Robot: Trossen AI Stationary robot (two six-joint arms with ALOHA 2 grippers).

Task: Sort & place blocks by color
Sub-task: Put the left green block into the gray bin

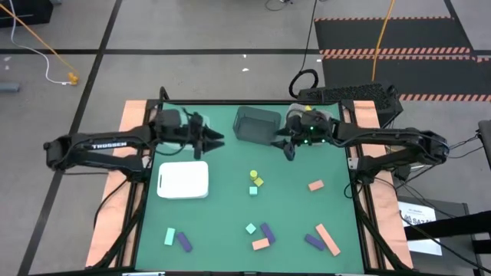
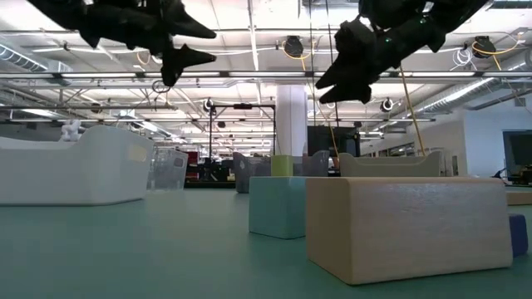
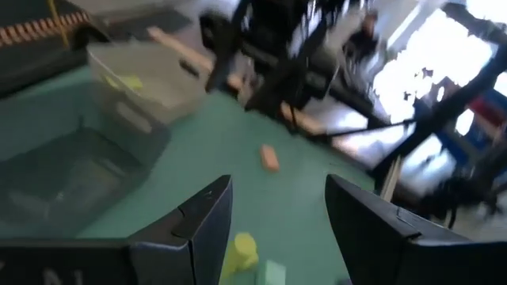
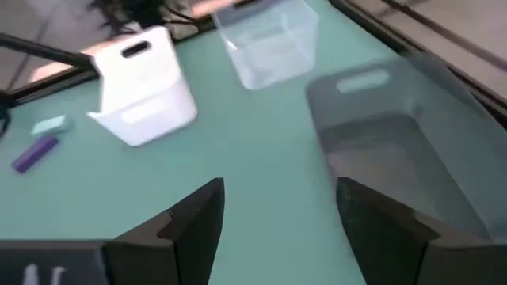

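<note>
Small blocks lie scattered on the green table [image 1: 230, 207]. A yellow-green round piece [image 1: 253, 175], a yellow-green cube [image 1: 258, 182] and a mint cube [image 1: 253, 190] sit mid-table, with a salmon block [image 1: 315, 185] to their right. Along the near edge are a mint bar [image 1: 169, 236], purple pieces [image 1: 184, 242] [image 1: 267, 232] [image 1: 313, 241] and salmon bars [image 1: 261, 244] [image 1: 327, 239]. My left gripper [image 1: 213, 142] [image 3: 277, 214] hangs open above the far left of the table. My right gripper [image 1: 288, 151] [image 4: 281, 214] hangs open beside the dark bin. Nothing is between the fingers of either one.
A white bin [image 1: 182, 180] [image 4: 139, 83] stands left of centre. A dark bin [image 1: 257, 124] [image 4: 396, 150] stands at the far middle. A clear bin [image 3: 131, 83] with something yellow-green in it stands by the right arm, and another clear bin [image 4: 269, 43] stands far left.
</note>
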